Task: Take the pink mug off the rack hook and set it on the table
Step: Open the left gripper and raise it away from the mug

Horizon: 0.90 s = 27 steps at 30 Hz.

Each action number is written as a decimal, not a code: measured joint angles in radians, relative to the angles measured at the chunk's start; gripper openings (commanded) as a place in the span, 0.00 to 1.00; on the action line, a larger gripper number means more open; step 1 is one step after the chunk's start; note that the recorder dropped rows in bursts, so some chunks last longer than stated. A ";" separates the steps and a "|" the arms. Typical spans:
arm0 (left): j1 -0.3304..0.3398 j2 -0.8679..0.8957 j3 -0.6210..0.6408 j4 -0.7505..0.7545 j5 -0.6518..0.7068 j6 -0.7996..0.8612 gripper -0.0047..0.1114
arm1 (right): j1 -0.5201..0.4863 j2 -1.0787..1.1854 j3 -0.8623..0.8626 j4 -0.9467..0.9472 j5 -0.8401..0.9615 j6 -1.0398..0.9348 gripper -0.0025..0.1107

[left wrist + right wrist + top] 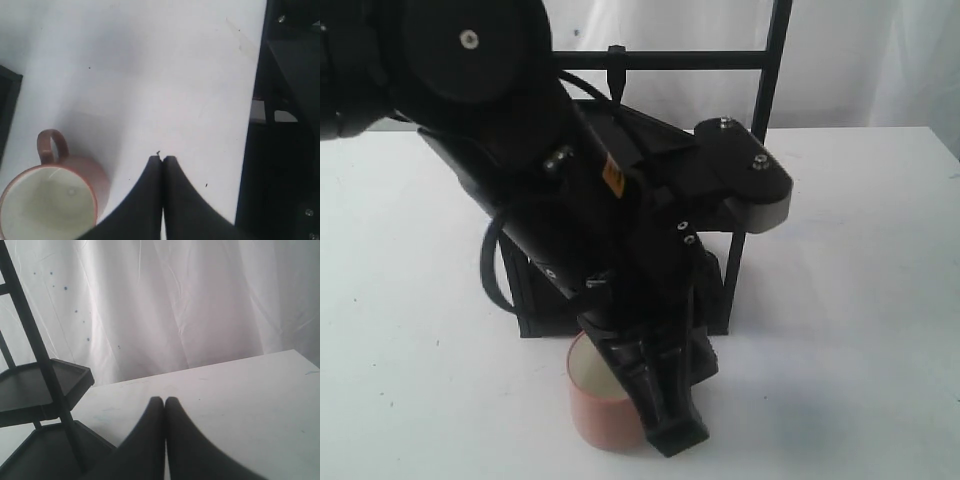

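The pink mug [598, 412] stands upright on the white table [860, 330], in front of the black rack [765, 90]. In the left wrist view the pink mug [55, 200] shows its cream inside and its loop handle. My left gripper [672, 432] is just beside the mug, well above the table. That left gripper [162, 159] is shut with nothing between its fingers. The rack hook [616, 52] on the top crossbar is bare. My right gripper [165, 400] is shut and empty, above the table [240, 390]. It does not show in the exterior view.
My left arm [570, 180] covers most of the rack's shelves in the exterior view. The rack's frame [290, 110] lies close beside the left gripper. Rack shelves [45, 385] and an upright post stand near the right gripper. A white curtain [190, 305] hangs behind the table.
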 measured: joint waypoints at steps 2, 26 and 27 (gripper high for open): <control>0.000 -0.019 0.000 -0.011 0.000 -0.005 0.04 | 0.000 0.000 0.000 0.000 0.000 0.000 0.02; 0.000 -0.437 0.000 0.296 0.007 -0.359 0.04 | 0.000 0.000 0.000 0.000 0.000 0.002 0.02; 0.000 -0.447 0.004 0.311 0.009 -0.368 0.04 | 0.000 0.000 0.000 0.000 0.000 0.002 0.02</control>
